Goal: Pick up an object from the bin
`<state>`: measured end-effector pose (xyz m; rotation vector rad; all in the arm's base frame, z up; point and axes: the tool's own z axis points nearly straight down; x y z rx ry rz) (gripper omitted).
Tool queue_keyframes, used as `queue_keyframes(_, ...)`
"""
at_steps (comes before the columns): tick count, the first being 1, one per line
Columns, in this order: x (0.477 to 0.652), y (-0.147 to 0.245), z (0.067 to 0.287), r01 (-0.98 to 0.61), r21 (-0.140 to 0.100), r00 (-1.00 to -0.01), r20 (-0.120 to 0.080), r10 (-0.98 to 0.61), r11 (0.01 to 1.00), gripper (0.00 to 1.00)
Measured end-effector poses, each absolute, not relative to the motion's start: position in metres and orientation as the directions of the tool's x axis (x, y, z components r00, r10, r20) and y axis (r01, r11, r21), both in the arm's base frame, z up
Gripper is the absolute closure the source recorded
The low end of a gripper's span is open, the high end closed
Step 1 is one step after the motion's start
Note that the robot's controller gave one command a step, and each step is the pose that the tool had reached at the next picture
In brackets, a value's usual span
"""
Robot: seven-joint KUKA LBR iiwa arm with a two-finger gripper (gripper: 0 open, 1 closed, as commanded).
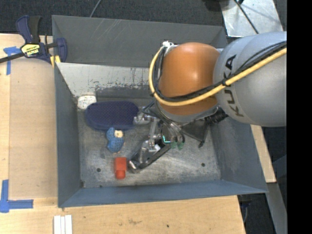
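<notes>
The grey arm (253, 82) reaches in from three o'clock, its orange cover (187, 77), looped by a yellow cable (154, 77), sitting just right of centre, while the gripper (138, 162) beneath slants down toward seven o'clock.

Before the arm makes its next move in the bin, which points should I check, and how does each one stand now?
1. Gripper low over the floor of the bin, about its middle: ok.
2. Something held in the gripper: cannot tell; the orange cover hides it.
3. Black long thing under the gripper, loose or part of the robot: cannot tell.
4. Room beside the dark blue pouch: not ok, it lies very close to the gripper.
5. Red block lies free near the front wall: ok.
6. Small blue toy and white thing lie apart from the gripper: ok.
</notes>
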<state>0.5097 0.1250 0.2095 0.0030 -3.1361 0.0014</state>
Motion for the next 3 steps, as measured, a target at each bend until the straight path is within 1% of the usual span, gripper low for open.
queue_keyframes(1,0.518,0.045,0.094,-0.115,0.006,-0.993,-0.029,-0.114,0.993,0.00)
queue_keyframes(2,0.518,0.046,0.097,-0.115,0.004,-0.993,-0.029,-0.115,0.993,1.00)
queue_keyframes(3,0.520,0.060,0.214,-0.112,0.000,-0.994,-0.006,-0.112,0.994,1.00)
